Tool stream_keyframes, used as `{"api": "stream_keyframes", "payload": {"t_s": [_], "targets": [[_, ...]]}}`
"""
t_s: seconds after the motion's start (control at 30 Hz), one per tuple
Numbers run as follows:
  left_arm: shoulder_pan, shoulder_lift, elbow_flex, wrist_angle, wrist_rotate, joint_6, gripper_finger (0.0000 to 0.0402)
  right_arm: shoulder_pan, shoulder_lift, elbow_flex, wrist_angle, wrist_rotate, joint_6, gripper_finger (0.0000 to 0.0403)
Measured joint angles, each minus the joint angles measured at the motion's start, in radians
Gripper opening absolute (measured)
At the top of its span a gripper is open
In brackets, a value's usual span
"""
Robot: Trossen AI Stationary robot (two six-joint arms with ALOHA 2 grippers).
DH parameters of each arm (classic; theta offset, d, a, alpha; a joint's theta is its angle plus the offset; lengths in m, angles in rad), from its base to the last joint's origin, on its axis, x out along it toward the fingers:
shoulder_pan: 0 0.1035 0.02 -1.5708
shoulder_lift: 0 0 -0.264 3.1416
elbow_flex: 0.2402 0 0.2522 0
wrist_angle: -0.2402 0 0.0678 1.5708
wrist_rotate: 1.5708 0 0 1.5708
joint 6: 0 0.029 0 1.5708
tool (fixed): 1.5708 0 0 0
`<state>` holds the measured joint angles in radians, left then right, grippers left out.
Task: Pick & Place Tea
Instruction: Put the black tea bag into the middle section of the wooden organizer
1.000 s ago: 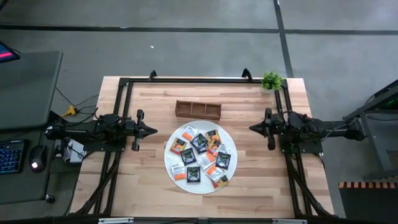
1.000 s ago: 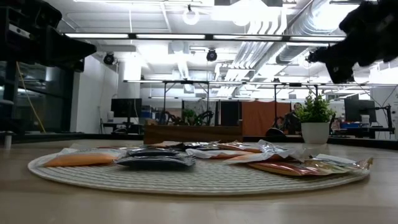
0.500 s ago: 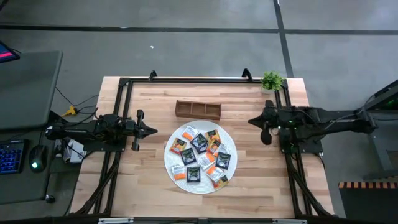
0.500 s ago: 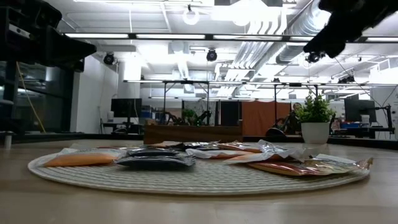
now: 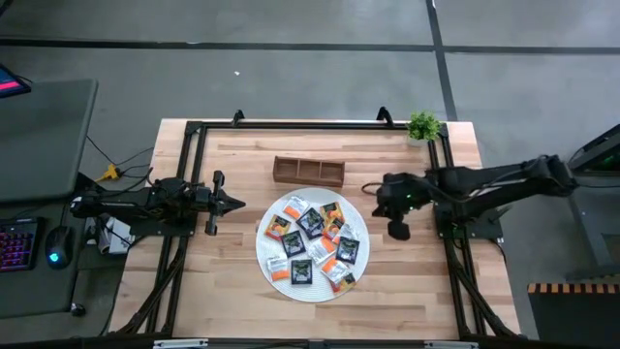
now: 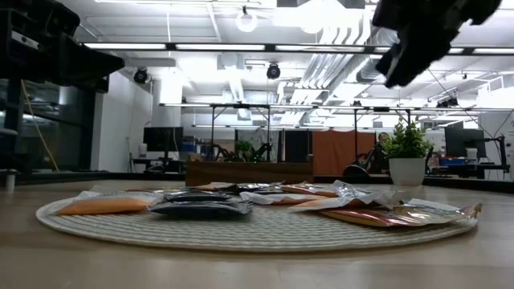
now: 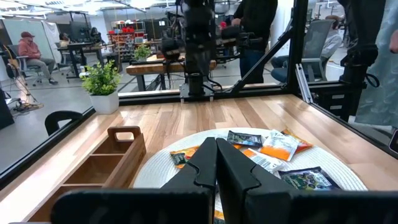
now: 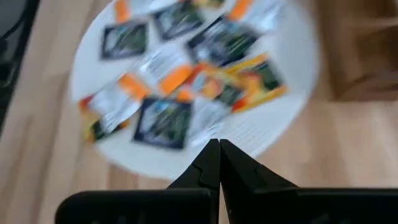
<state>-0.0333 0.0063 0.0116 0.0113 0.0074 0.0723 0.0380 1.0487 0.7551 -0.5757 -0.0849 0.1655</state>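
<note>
Several small flat tea sachets [image 5: 312, 242], black, orange and white/silver, lie scattered flat on a round white mat [image 5: 360, 219] at the table's middle. They also show in the low view [image 6: 201, 205], the left wrist view [image 7: 278, 144] and the right wrist view [image 8: 186, 87]. My right gripper [image 5: 380, 194] [image 8: 219, 149] is shut and hangs in the air over the mat's right edge, tipped down toward the sachets. My left gripper [image 5: 239, 203] [image 7: 216, 155] is shut and waits level, left of the mat, above the table.
A brown wooden three-compartment tray [image 5: 308, 172] [image 7: 106, 165] stands just beyond the mat's far edge. A small potted plant [image 5: 422, 126] [image 6: 406, 156] sits at the far right corner. A black frame [image 5: 291, 124] borders the table. Bare wood lies near the mat's near side.
My right gripper has moved from the table's right side toward the left, out over the mat's right edge, and has tipped downward toward the sachets. It has stayed shut. The sachets have not moved.
</note>
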Motion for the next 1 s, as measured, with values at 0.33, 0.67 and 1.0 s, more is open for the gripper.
{"api": "stream_keyframes", "payload": {"t_s": [0.33,0.67,1.0], "targets": [[0.0,0.0,0.0,0.0,0.0,0.0,0.0,0.06,0.151,0.0,0.07,0.048,-0.008,0.0018],[0.0,0.0,0.0,0.0,0.0,0.0,0.0,0.168,0.337,0.0,0.218,0.061,0.204,0.0194],[0.0,0.0,0.0,0.0,0.0,0.0,0.0,0.194,0.464,0.0,0.268,0.099,0.31,0.0315]]}}
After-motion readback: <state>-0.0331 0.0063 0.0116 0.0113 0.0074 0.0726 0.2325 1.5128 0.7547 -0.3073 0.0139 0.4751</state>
